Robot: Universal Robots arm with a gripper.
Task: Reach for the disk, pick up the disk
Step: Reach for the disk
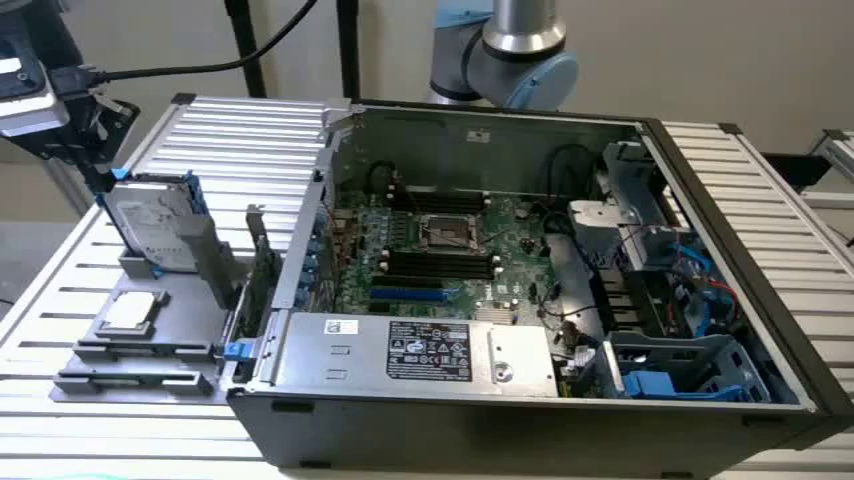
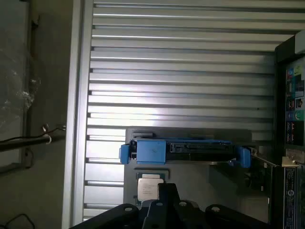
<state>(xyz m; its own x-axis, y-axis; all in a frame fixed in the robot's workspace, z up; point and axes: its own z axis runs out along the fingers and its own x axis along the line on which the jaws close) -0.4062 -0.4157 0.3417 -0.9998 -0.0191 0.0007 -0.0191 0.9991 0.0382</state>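
The disk [image 1: 150, 222] is a silver hard drive in a blue caddy, standing upright in a grey holder [image 1: 187, 290] at the exterior view's left. My gripper [image 1: 99, 160] hangs just above and beside the disk's top far corner, apart from it. From the wrist, the disk [image 2: 183, 151] appears edge-on, with blue tabs at both ends. The gripper [image 2: 166, 190] sits short of it there, its black fingers together as one narrow block, nothing between them.
A small square silver chip [image 1: 130, 312] [image 2: 151, 185] lies on the holder near the disk. The open computer case [image 1: 534, 250] with its grey power supply box [image 1: 414, 350] stands close on the exterior view's right. Everything rests on a slatted metal table [image 2: 181, 71].
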